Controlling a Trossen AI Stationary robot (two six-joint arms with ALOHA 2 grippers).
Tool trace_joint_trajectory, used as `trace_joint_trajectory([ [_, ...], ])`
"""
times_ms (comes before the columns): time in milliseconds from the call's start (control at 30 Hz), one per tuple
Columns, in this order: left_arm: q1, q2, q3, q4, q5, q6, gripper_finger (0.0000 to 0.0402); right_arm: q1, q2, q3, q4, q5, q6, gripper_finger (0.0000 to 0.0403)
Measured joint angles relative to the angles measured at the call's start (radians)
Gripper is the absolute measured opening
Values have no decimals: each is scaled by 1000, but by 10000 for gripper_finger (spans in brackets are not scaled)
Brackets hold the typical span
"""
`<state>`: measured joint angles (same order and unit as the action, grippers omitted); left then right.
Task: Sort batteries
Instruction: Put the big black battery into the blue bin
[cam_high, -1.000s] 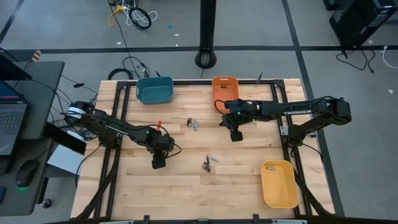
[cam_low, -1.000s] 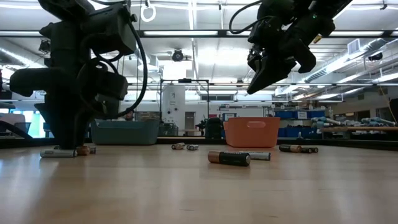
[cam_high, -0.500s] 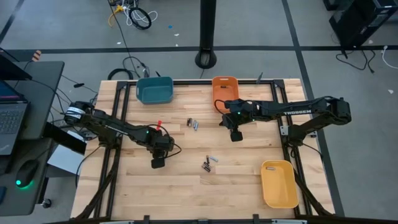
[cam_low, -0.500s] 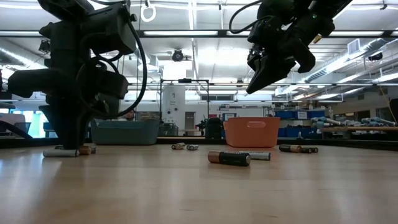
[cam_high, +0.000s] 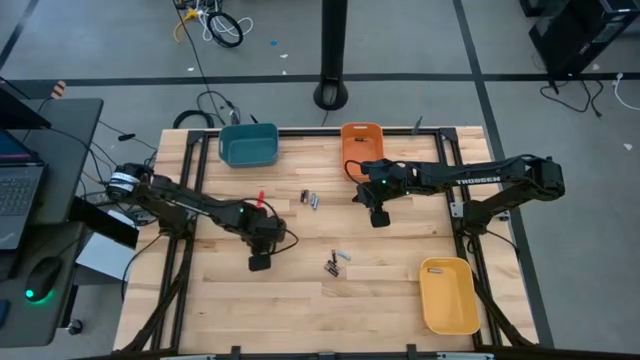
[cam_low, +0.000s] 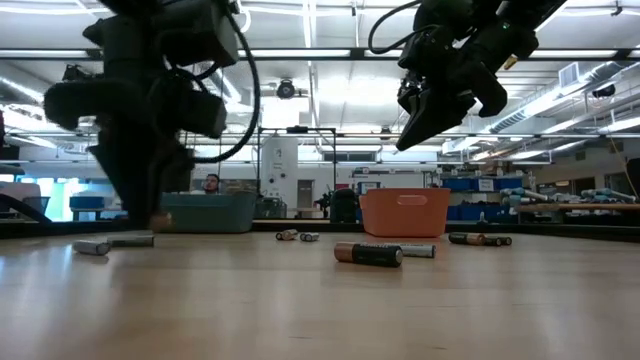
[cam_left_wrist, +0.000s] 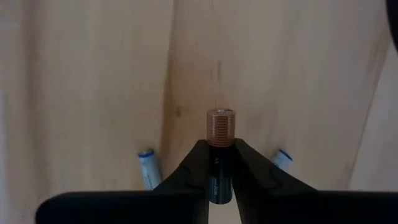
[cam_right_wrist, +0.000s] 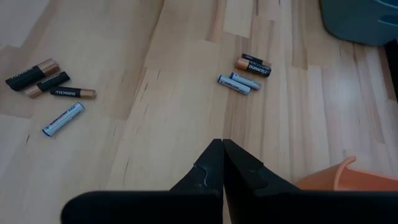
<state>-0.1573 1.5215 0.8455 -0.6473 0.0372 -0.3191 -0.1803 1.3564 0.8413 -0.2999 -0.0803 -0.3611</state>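
Gripping a copper-topped black battery (cam_left_wrist: 221, 149), the left end effector (cam_high: 259, 262) sits over the tabletop (cam_high: 300, 310) near its left edge, well on the near side of the teal bin (cam_high: 248, 145). In the left wrist view the cell's long axis runs straight out along the fingers (cam_left_wrist: 186, 171), copper end outermost, so it would go into a bin end-first. Two pale blue-capped batteries (cam_left_wrist: 148, 169) lie on the wood just beside the fingertips, one to each side.

The right end effector (cam_high: 380, 217) is clenched on nothing and hangs just in front of the orange bin (cam_high: 361, 145). A cluster of four cells (cam_right_wrist: 249, 72) lies between it and the teal bin; four more (cam_right_wrist: 53, 87) lie farther off towards the middle.

Judgement: the left arm carries the load and is nearer the teal bin than the yellow bin (cam_high: 448, 295); which bin suits this size cannot be told.
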Motion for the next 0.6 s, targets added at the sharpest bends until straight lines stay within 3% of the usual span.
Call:
trace_joint_trajectory([
  [300, 110, -1, 166, -188, -83, 78, 48, 0, 0, 0, 0, 0, 0, 10],
  [600, 367, -2, 252, -292, -153, 178, 48, 0, 0, 0, 0, 0, 0, 10],
])
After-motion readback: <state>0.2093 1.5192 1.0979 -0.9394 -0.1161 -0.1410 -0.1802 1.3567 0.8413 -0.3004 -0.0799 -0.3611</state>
